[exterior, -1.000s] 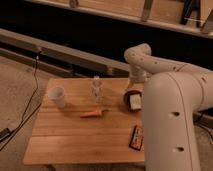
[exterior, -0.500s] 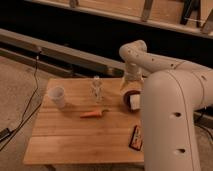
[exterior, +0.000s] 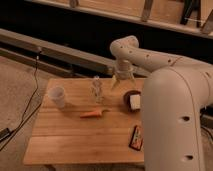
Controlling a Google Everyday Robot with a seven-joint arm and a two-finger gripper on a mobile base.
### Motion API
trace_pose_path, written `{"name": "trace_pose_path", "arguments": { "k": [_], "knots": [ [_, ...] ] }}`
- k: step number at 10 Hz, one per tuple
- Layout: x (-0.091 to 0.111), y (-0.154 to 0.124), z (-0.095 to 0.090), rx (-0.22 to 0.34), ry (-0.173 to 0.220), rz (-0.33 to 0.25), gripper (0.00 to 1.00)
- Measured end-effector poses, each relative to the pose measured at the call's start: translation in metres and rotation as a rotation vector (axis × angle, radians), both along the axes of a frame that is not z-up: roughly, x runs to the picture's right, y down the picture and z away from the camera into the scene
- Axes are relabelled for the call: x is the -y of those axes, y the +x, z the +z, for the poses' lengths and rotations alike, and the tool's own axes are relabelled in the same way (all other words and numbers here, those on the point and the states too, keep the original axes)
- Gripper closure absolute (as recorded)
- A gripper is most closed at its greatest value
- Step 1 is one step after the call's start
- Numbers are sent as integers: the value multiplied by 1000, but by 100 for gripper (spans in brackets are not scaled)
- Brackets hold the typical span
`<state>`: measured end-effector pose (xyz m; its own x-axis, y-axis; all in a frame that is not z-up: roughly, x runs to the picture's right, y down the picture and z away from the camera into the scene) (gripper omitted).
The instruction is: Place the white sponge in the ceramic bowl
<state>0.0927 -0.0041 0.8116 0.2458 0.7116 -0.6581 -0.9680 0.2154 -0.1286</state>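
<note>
Jaws hanging spread apart, gripping nothing, touching nothing. Gripper (exterior: 123,80) pointing down over the far edge of the wooden table (exterior: 75,142), left of the ceramic bowl (exterior: 128,96) and above it.

Nearest, looming at right: the robot's big pale body (exterior: 172,125), covering the table's right end and cutting off the bowl's right side. Just left of that body, near the front edge: a small dark snack packet (exterior: 135,138) with red and orange print, lying flat, partly tucked behind the body; print too blurred for reading.

Further in, mid-table: an orange carrot (exterior: 93,114), lying lengthwise, leafy end pointing right. To its left, a white cup (exterior: 57,96) standing upright, casting a shadow rightward. Behind the carrot, a clear plastic bottle (exterior: 96,89), upright, faint against the wood.

At right, level with the bottle: the dark bowl, with the white sponge (exterior: 134,102) sitting inside, tilted against the right of the hollow, part of it hidden by the body.

Beyond the table: a dark cable (exterior: 33,95) trailing down over the floor at left, then long rails and dim shelving, detail lost in shadow.
</note>
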Motion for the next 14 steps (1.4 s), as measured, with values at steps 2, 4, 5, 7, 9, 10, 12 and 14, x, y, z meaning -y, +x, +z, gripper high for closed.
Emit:
{"name": "trace_pose_path", "arguments": {
  "k": [2,4,5,7,9,10,12,14],
  "knots": [
    [2,-26,-13,58,14,-50,20],
    [4,-65,-31,146,32,-123,20],
    [4,-81,-40,187,37,-160,20],
    [0,-105,-50,256,35,-217,20],
    [-7,-120,-57,306,17,-265,20],
    [-11,-128,-61,334,-1,-296,20],
    [-14,-136,-64,365,-18,-333,20],
    [-14,-148,-66,391,-23,-368,20]
  ]
}}
